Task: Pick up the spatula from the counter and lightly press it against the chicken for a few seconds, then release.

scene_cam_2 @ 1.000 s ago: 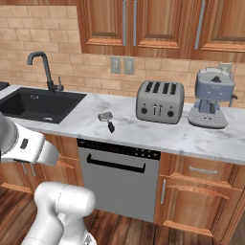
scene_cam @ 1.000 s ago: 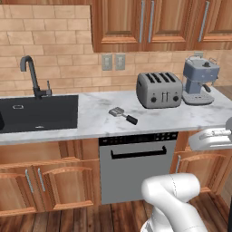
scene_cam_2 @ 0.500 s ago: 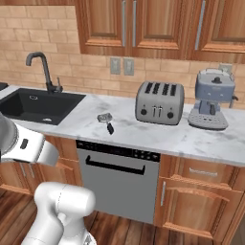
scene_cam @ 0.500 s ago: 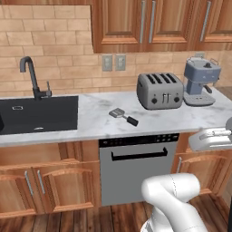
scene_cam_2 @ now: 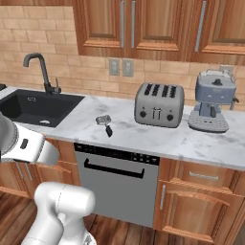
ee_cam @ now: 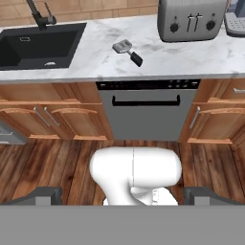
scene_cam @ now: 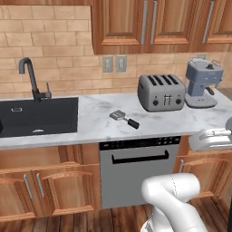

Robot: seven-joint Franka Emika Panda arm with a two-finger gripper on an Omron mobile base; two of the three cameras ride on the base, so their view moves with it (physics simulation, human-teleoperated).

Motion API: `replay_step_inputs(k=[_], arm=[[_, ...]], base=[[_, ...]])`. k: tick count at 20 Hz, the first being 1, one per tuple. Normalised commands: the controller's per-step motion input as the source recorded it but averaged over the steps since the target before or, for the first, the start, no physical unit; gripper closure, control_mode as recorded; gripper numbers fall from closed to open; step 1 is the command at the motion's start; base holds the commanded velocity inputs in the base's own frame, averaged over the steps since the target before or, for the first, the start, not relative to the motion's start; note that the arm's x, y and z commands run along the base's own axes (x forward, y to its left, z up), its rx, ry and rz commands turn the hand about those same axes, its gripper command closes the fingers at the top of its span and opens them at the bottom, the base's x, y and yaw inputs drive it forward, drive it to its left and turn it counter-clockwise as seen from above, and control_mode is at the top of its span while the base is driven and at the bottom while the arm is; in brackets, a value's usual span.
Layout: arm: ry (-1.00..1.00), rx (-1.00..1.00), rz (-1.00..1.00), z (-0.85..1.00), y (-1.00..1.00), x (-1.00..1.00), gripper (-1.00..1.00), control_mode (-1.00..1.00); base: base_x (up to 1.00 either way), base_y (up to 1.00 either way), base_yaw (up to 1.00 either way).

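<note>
Plainly, the spatula (scene_cam: 124, 118) lies flat on the marble table (scene_cam: 93, 120), between the black sink (scene_cam: 38, 115) and the toaster (scene_cam: 161, 92), near the front edge above the dishwasher (scene_cam: 138, 174). Our tool (ee_cam: 123, 195) hangs well back from the table, low before the cabinets, its fingertips (ee_cam: 46, 195) spread wide with nothing between them. We judge the spatula light and stiff, a thin grey blade (ee_cam: 122, 46) on a short dark handle (ee_cam: 136, 59). The blade looks too flat and slick to pinch, and the whole piece may skate on the smooth stone if nudged. We would take it by the handle, closing across its width from above, firmly enough that it will not twist when the blade is pressed lightly on the chicken.
</note>
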Motion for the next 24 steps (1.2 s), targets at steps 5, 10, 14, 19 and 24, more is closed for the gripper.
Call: replay_step_inputs(k=[5, 10, 14, 19, 24], arm=[[0.0, 0.0, 0.0, 0.0, 0.0, 0.0, -1.0, 1.0], [0.0, 0.0, 0.0, 0.0, 0.0, 0.0, -1.0, 1.0], [0.0, 0.0, 0.0, 0.0, 0.0, 0.0, -1.0, 1.0], [0.0, 0.0, 0.0, 0.0, 0.0, 0.0, -1.0, 1.0], [0.0, 0.0, 0.0, 0.0, 0.0, 0.0, -1.0, 1.0]], base=[[0.31, -0.05, 0.0], [0.31, -0.03, 0.0], [0.34, -0.01, 0.0], [0.31, 0.0, 0.0], [0.31, -0.01, 0.0]])
